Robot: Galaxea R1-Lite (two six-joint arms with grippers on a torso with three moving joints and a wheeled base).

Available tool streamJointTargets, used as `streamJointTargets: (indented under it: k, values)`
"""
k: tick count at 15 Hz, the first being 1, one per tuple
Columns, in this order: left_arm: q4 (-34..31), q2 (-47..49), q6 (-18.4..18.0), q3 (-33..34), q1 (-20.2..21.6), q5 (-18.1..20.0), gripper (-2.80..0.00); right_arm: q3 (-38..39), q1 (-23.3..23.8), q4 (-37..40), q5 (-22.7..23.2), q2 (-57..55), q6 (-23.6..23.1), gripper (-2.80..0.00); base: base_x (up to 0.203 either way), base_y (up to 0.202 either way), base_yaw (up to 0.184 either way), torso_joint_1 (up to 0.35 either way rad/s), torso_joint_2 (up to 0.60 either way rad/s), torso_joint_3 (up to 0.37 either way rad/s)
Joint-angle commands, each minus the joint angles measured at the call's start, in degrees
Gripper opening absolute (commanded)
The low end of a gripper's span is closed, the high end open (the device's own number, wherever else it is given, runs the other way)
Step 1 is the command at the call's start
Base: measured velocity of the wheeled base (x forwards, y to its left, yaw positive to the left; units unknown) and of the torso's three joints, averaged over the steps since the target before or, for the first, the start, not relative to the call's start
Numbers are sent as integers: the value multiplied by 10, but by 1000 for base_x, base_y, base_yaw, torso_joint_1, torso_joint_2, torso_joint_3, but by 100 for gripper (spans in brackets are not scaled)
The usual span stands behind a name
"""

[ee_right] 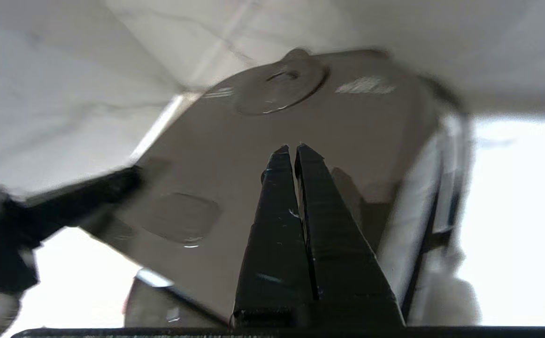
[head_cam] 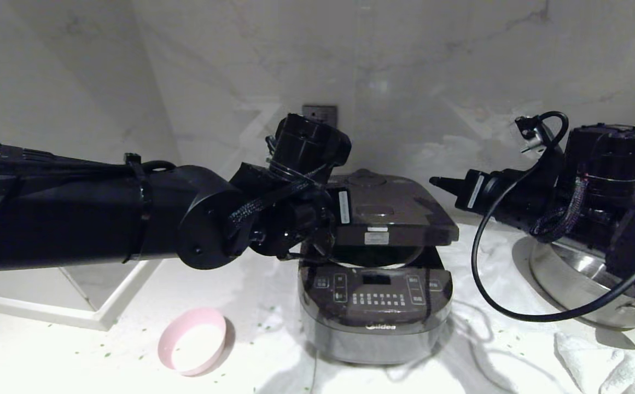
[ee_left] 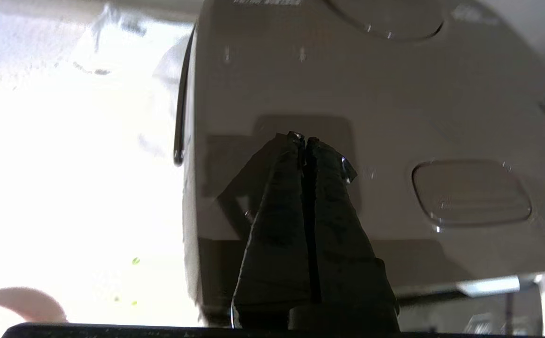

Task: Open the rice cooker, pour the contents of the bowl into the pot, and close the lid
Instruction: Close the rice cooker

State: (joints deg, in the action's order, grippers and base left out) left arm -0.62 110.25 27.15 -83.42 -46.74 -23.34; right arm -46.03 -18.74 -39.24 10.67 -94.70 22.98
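Midea rice cooker (head_cam: 374, 306) sits between our two grippers, its lid (head_cam: 391, 210) hanging partly raised. Our left gripper (ee_left: 304, 139), fingers pressed together and empty, has its tips on the lid's top, beside the oval release button (ee_left: 472, 192). Our right gripper (head_cam: 436, 181), also pinched closed and empty, hovers just off the lid's far side. Below our left arm lies the pink bowl (head_cam: 192, 341).

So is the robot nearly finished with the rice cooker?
Nearly, it seems. The pink bowl sits on the counter looking empty, so pouring appears done, with green bits scattered around. In hand: the lid is partly down, a gap showing above the rice cooker body. The shut left tool is at its top; the shut right tool hovers beside it. Left: pressing the lid fully closed.
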Motion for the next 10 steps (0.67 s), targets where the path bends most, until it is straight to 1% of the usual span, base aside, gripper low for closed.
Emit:
streamJointTargets:
  k: [1,3,4,7,10]
  values:
    - [0,-5,6,15,0,0,-280,33,-16,-19,1,-14,18,-280,0,0,0,0,0,0]
    - [1,1,10,15,0,2,-280,41,-26,-49,1,-33,45,-280,0,0,0,0,0,0]
    - [1,5,11,14,0,2,-280,43,-30,-65,0,-43,51,-280,0,0,0,0,0,0]
    - [0,10,10,18,0,1,-280,59,-35,-84,1,-66,77,-280,0,0,0,0,0,0]
    - [1,19,13,23,0,3,-280,76,-33,-122,1,-86,82,-280,0,0,0,0,0,0]
